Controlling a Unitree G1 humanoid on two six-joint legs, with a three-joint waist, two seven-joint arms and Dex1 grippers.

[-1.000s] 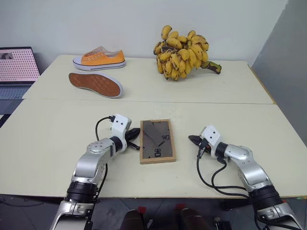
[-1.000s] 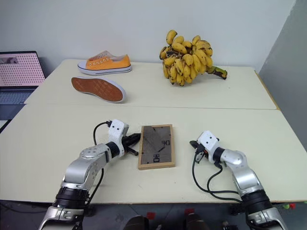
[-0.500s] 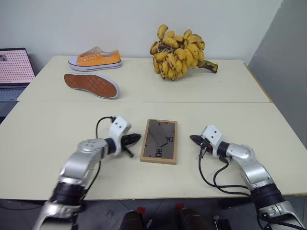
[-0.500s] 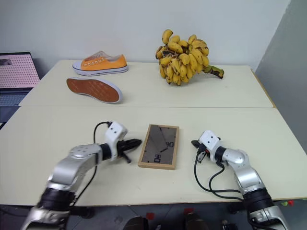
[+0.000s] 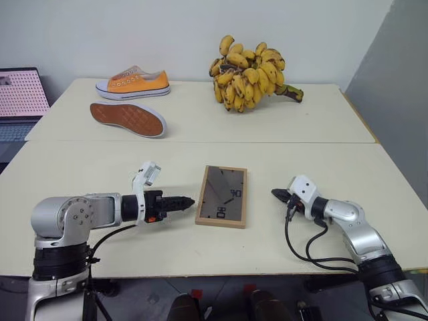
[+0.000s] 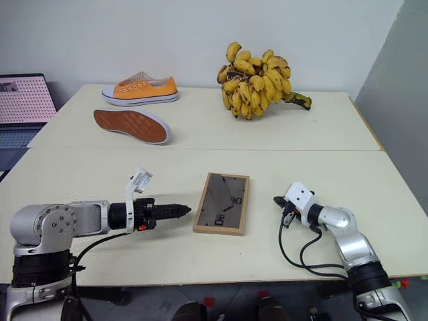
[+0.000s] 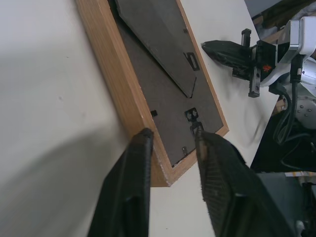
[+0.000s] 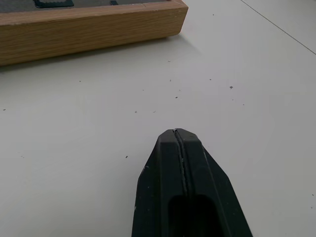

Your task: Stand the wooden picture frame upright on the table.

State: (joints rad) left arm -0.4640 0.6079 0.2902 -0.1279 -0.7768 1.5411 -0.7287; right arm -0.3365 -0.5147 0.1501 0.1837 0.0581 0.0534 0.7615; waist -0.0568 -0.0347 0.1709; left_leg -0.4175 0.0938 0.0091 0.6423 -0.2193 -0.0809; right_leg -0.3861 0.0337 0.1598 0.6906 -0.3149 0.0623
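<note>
Picture frame (image 5: 223, 196) lying flat, back side up, near middle of tabletop (image 5: 80, 180). Front face hidden against the surface. Left end effector (image 5: 186, 200) just beside frame's left edge, fingers (image 7: 129, 187) parted, grasping nothing; contact with frame not clear. Right end effector (image 5: 275, 194) clenched, empty, pointing at frame's right edge, apart from it. Far off: bananas (image 5: 251, 70), two shoes (image 5: 130, 100), laptop (image 5: 20, 100) cut off at the edge.
</note>
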